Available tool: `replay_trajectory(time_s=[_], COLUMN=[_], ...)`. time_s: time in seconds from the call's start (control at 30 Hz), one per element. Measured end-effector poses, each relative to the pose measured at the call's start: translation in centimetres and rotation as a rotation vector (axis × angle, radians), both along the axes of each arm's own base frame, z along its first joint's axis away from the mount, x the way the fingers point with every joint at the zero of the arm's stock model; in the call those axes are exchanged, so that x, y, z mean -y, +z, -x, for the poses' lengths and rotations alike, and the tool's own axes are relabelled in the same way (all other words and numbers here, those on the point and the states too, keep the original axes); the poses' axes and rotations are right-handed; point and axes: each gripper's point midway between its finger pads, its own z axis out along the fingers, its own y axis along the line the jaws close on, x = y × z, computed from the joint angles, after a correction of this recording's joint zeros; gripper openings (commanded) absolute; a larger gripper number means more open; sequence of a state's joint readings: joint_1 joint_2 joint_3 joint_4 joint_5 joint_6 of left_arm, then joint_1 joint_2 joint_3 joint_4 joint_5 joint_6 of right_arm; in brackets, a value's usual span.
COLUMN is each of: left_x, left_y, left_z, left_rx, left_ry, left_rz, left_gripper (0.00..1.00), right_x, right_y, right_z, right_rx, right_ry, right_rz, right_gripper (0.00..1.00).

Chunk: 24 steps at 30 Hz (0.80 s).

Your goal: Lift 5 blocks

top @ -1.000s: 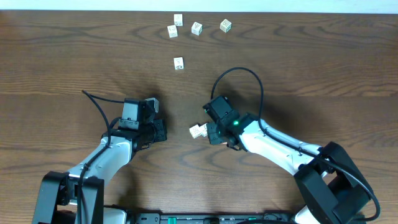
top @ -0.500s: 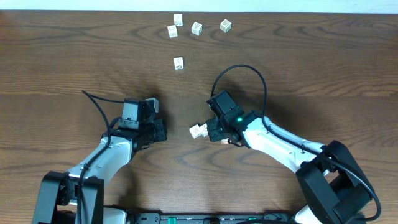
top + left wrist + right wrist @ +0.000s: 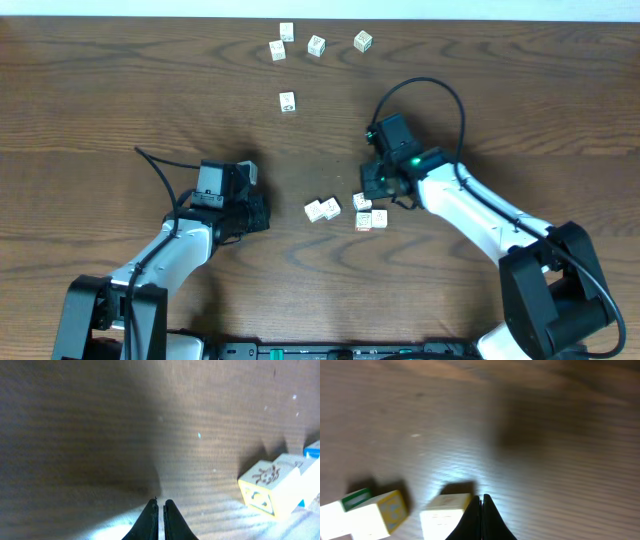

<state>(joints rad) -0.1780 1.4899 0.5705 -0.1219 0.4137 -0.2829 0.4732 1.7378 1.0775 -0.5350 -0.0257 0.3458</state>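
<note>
Several small white blocks lie on the wooden table. A far group (image 3: 316,45) sits near the back edge, with one block (image 3: 287,101) a little nearer. A closer cluster lies in the middle: a pair (image 3: 321,209) and more blocks (image 3: 370,218) beside it. My right gripper (image 3: 369,194) is shut and empty, its tips just beside a block (image 3: 446,512) on the table; another block (image 3: 375,510) lies further left. My left gripper (image 3: 260,211) is shut on nothing and low over the wood, left of the pair (image 3: 272,487). Its fingertips (image 3: 160,503) are apart from the blocks.
The dark wooden table (image 3: 120,110) runs to a pale back edge behind the far blocks. A black cable (image 3: 425,90) loops above the right arm, and another cable (image 3: 155,165) trails from the left arm.
The right arm has swung right and away from me, off the spot by the block pair. Blocks that it covered now show beside the pair. The left arm has stayed put.
</note>
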Motion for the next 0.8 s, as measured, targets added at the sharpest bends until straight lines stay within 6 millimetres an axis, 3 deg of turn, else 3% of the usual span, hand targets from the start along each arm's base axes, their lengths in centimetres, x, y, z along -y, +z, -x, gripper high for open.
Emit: replay_trajectory(time_s=[0.17, 0.37, 0.53, 0.8], left_x=[1.6, 2.3, 2.3, 2.7], left_y=[-0.1, 0.0, 0.0, 0.3], left_z=[1.1, 1.1, 1.1, 0.7], left_rx=[-0.018, -0.016, -0.021, -0.023], left_ry=[-0.061, -0.061, -0.046, -0.002], left_rz=[0.003, 0.014, 0.021, 0.048], left_gripper=[0.07, 0.07, 0.07, 0.07], right_x=[1.7, 1.3, 0.5, -2.6], right_y=[-0.2, -1.6, -4.4, -4.4], right_z=[-0.4, 0.1, 0.9, 1.5], right_rx=[-0.005, -0.044, -0.115, -0.109], right_ry=[-0.012, 0.010, 0.038, 0.113], right_rz=[0.028, 0.033, 0.029, -0.022], right_gripper=[0.01, 0.01, 0.01, 0.01])
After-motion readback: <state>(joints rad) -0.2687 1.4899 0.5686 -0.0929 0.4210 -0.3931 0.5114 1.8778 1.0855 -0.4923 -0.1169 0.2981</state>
